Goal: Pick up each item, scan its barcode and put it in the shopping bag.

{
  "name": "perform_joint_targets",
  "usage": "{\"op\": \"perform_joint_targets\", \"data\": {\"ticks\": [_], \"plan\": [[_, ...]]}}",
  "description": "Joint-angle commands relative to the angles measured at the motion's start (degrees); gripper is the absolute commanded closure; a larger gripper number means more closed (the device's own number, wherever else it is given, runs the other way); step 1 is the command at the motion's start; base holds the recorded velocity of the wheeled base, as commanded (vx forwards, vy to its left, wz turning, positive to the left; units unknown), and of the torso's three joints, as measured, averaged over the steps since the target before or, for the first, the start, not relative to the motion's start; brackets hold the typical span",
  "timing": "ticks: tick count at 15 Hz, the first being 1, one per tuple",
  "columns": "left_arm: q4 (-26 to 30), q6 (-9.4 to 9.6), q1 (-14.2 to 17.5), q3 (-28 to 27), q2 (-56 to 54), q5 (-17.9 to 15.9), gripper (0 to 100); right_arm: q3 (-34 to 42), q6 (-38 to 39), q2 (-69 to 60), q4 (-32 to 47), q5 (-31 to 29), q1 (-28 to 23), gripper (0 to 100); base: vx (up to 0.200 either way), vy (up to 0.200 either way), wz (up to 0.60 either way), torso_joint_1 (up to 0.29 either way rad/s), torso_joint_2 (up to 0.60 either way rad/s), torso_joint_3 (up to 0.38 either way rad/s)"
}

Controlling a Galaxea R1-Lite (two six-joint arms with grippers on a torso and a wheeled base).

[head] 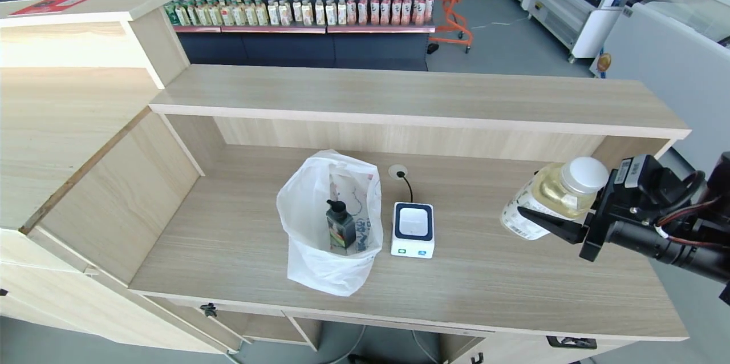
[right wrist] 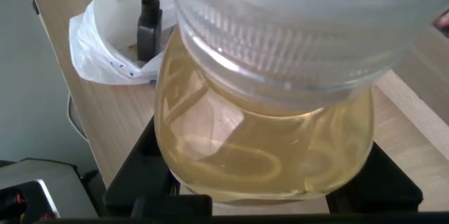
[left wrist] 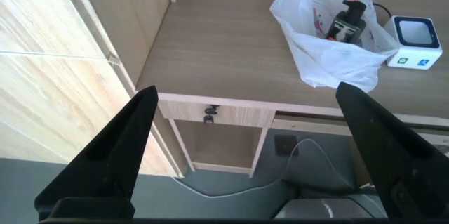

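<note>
While the bottle (head: 542, 193) is up in the air: the step looks like the scan. It is picked up but not yet at the scanner (head: 412, 229).
Bottle place: above the desk (head: 485, 273), well apart from the scanner, at its 3 o'clock.
Right end effector (head: 547, 213): closed tight on the bottle, just under the cap.
Left end effector (left wrist: 247, 94): wide open, with nothing in it.
Next move: I think the bottle must go toward 9 o'clock, over the scanner's window, barcode side down. I can see the barcode on the label, near the base.
Bottle look: see-through, with pale yellow drink inside, a whitish cap and a white label. It is roughly upright, leaning, cap up.
Shopping bag (head: 302, 210): just beside the scanner at its 9 o'clock, mouth open, with a dark pump bottle (head: 341, 224) inside.
</note>
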Motion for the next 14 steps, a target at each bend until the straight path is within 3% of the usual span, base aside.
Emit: {"op": "perform_joint_targets", "data": {"ticks": [1,5,11,14], "plan": [[0.00,0.04,0.02,0.00,-0.02,0.00,0,-0.09,-0.05,0.98,-0.02,0.69,0.03,100,0.000,0.200,0.00,0.002,0.00,0.002],[0.00,0.04,0.02,0.00,0.06,-0.09,0,0.09,-0.13,2.04,-0.11,1.22,-0.06,100,0.000,0.050,0.00,-0.001,0.00,0.001],[0.00,0.13,0.02,0.00,-0.02,-0.09,0,-0.17,-0.49,5.47,-0.38,1.22,-0.14,100,0.200,0.000,0.00,-0.002,0.00,0.002],[0.00,0.13,0.02,0.00,-0.02,-0.09,0,-0.26,-0.75,9.77,-4.59,1.22,-0.58,100,0.200,0.000,0.00,0.014,0.01,0.007]]}}
